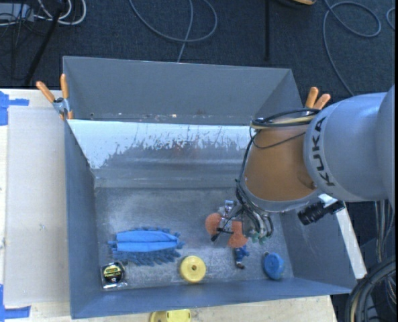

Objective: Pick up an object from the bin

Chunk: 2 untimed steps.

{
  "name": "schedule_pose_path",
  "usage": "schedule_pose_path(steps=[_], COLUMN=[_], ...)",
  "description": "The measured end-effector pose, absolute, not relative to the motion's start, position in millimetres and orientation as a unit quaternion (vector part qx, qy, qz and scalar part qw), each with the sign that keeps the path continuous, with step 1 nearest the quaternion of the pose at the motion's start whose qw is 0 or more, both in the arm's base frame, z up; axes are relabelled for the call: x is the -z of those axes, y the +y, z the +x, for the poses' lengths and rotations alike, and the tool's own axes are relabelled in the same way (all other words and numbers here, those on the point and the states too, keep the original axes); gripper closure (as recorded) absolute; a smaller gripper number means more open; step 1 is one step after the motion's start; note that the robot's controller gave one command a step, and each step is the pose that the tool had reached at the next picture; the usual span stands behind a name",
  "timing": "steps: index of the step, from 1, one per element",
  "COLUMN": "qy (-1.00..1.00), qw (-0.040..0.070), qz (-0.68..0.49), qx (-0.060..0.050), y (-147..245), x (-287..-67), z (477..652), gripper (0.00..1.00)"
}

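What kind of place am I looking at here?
Most likely a robotics lab or test cell: a KUKA robot arm reaches into a grey metal bin of small loose things, and cables trail across the dark floor behind it.

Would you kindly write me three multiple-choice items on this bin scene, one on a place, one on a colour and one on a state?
1. Where does the yellow disc lie?
A) against the back wall
B) by the near wall, between the brush and the blue round piece
C) on top of the brush

2. What colour is the long ridged brush?
A) red
B) blue
C) green

3. How is the hand placed?
A) raised high above everything
B) low in the bin, at the orange pieces
C) against the left wall

Answers:
1 B, the brush lies to the disc's left and the round piece to its right.
2 B, it is blue all over.
3 B, the hand is down at the orange pieces, on the right side.
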<state>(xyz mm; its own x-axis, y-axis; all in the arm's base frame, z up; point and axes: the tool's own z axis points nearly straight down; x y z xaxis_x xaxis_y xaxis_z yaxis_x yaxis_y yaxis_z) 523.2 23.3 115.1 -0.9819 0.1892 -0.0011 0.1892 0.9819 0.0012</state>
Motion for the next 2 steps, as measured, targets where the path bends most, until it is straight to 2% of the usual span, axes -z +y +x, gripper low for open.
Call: schedule_pose_path(steps=[2], qy=[0.996], qw=[-0.002], qz=[0.095], qx=[0.0], y=[23.2], x=[-127.2], z=[522.1], gripper=[1.0])
